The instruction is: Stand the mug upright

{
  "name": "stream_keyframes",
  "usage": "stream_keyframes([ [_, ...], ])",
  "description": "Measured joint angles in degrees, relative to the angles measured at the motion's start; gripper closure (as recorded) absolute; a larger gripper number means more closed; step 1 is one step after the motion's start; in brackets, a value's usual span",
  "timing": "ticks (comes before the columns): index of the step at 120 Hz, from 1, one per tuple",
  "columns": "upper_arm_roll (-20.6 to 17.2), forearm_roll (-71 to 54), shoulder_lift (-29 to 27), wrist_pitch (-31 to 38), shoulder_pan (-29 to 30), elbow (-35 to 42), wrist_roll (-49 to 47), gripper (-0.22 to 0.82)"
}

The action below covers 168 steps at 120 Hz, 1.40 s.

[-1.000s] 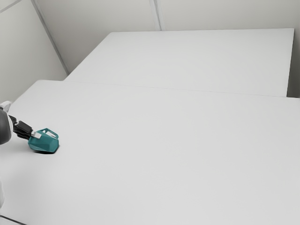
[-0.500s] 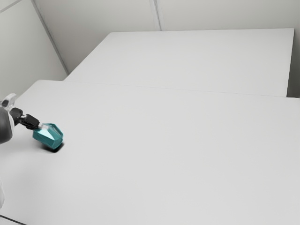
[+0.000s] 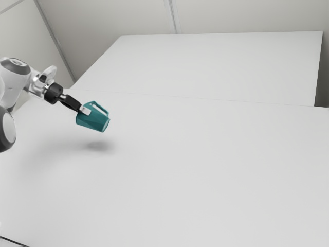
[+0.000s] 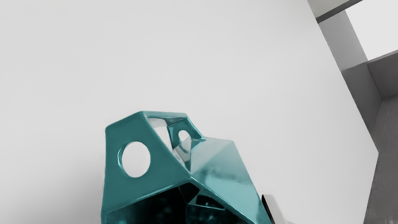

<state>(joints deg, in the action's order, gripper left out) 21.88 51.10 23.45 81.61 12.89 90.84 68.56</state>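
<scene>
My gripper (image 3: 85,110) is shut on the teal mug (image 3: 93,121), which hangs above the table, tilted, its handle on the upper side. A shadow lies on the tabletop beneath it. In the wrist view, the mug (image 4: 224,168) shows its dark opening toward my hand and its angular handle with round holes. There my gripper (image 4: 256,217) is at the mug's wall by the bottom edge, with one pale fingertip (image 4: 275,210) against the outside; the other fingertip is mostly hidden.
The white table (image 3: 195,175) spreads out below and beyond the mug. Behind it stands another white surface (image 3: 221,67), with pale walls around. A dark line crosses the near corner at the exterior view's lower left.
My gripper has carried the mug up off the table and toward the exterior view's right. The mug's tilt has changed along the way, and more of the arm has come into view.
</scene>
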Motion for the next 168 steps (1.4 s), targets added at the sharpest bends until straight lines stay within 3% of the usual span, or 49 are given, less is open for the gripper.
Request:
stream_keyframes([
  [13, -0.45, -10.53, -12.09, 7.43, -7.41, 9.92, -2.74, 0.79],
  [26, -0.52, -21.84, -19.82, 15.35, -14.25, 18.02, -5.73, 0.79],
  [43, -0.65, -34.69, -24.82, 24.77, -21.86, 24.22, -9.60, 0.79],
  [61, -0.67, -44.37, -26.11, 32.72, -27.40, 27.25, -13.22, 0.79],
  [111, -1.48, -60.95, -32.57, 48.51, -28.44, 40.14, -21.87, 0.79],
  [168, -1.67, -63.65, -36.44, 56.47, -28.33, 49.61, -29.30, 0.79],
])
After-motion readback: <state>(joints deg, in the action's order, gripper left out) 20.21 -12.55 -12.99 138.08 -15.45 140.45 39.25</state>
